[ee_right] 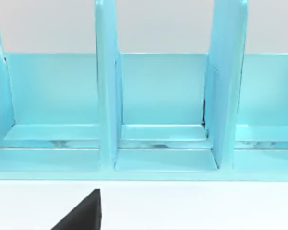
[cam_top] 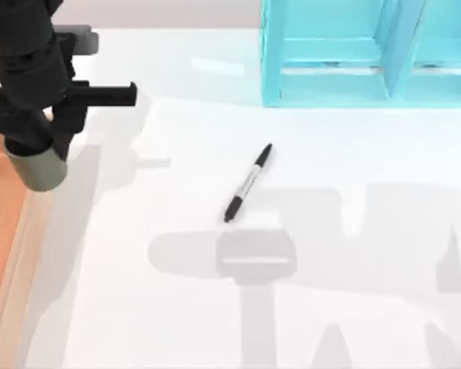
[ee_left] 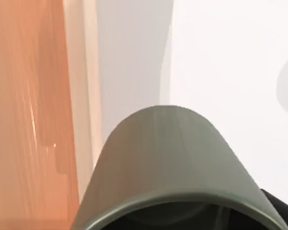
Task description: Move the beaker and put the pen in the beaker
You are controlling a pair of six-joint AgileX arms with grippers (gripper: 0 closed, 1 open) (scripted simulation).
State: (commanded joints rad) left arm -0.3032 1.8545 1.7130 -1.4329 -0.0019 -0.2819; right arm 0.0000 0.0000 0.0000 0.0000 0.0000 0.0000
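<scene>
Here, beaker (cam_top: 42,165) in left gripper (cam_top: 40,134) jaws, pen (cam_top: 248,183) well apart.

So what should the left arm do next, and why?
Probably carry the beaker toward the table's middle and set it down upright near the pen. The left hand holds it lifted at the table's left edge, over the wooden tray, while the pen lies flat mid-table.

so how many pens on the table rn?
1. The pen lies diagonally on the white table near the middle, below the blue rack. None seen elsewhere; the beaker's inside is hidden.
</scene>
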